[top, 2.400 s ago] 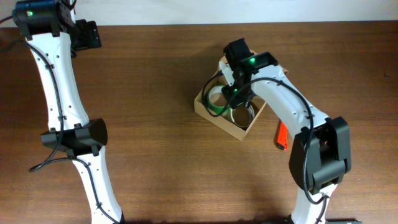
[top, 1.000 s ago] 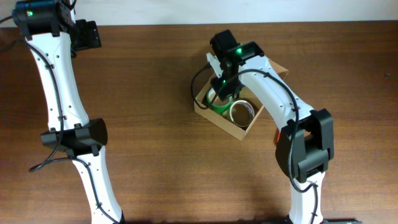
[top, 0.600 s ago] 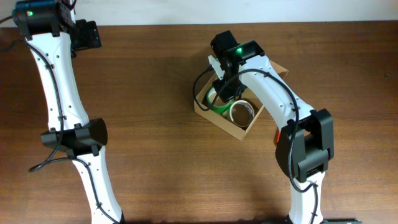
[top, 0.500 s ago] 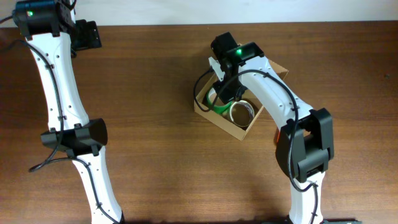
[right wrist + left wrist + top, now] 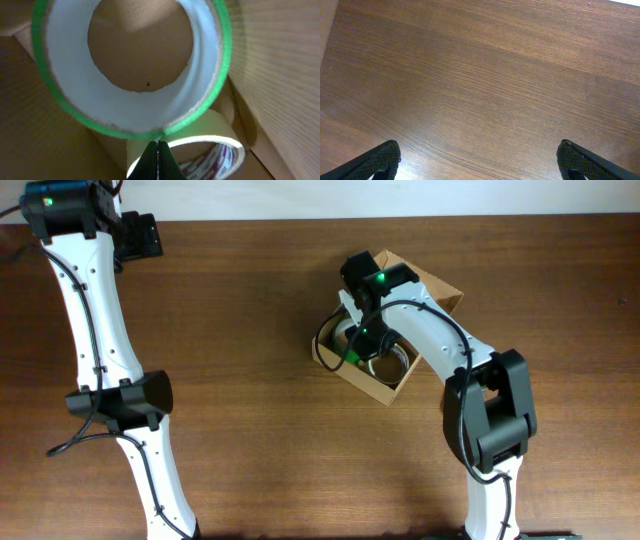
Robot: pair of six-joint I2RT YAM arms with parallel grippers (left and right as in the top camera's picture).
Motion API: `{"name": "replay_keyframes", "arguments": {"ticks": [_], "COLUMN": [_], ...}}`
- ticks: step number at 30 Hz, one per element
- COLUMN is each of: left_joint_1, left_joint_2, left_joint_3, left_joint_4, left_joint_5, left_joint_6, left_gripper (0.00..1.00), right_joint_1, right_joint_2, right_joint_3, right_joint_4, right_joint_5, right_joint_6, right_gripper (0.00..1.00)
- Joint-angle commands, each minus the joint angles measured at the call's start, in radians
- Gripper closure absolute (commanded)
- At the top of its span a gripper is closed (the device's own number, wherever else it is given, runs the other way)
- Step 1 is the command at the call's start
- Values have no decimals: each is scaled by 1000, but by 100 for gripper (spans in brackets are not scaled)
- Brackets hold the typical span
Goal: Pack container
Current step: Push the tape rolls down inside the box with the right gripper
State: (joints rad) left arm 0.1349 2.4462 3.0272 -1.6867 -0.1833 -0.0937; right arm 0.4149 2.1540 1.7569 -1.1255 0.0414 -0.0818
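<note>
The container (image 5: 372,386) is a tan cardboard box standing open at mid-table, with its flap (image 5: 432,281) folded back. Inside it lie a green-edged tape roll (image 5: 349,356) and a cream tape roll (image 5: 392,364). My right gripper (image 5: 362,340) reaches down into the box. In the right wrist view its fingers (image 5: 157,150) are shut together, their tips against the lower rim of the green roll (image 5: 75,100). The cream roll (image 5: 220,135) lies just behind them. My left gripper (image 5: 140,235) is at the far left corner, open and empty (image 5: 479,157) over bare wood.
The box walls (image 5: 30,145) close in on the right gripper on both sides. The left arm stretches along the table's left side (image 5: 110,400). The table's far edge (image 5: 250,218) runs close behind the left gripper.
My right gripper has gone lower and slightly toward the near side of the box, onto the green roll. The box flap now shows more. The left arm has not moved.
</note>
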Motion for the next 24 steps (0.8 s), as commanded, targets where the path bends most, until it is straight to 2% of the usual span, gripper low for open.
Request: {"name": "replay_keyframes", "arguments": {"ticks": [1, 7, 14, 17, 24], "left_joint_1": [1, 1, 1, 1, 1], "left_joint_2": [-8, -8, -8, -8, -8], "left_joint_3": [-4, -4, -4, -4, -4], "left_joint_4": [0, 0, 0, 0, 0], "left_joint_5": [7, 7, 7, 7, 7], "left_joint_6": [5, 5, 5, 5, 5], "left_gripper": [0, 0, 0, 0, 0], "right_joint_1": [-5, -5, -5, -5, -5], "right_joint_2": [1, -1, -1, -3, -11], "right_joint_3": [-45, -60, 21, 101, 432], "right_joint_4": [24, 60, 41, 6, -196], "right_joint_5": [16, 16, 16, 16, 39], "right_joint_6": [12, 12, 11, 8, -18], "right_gripper": [96, 96, 96, 96, 96]}}
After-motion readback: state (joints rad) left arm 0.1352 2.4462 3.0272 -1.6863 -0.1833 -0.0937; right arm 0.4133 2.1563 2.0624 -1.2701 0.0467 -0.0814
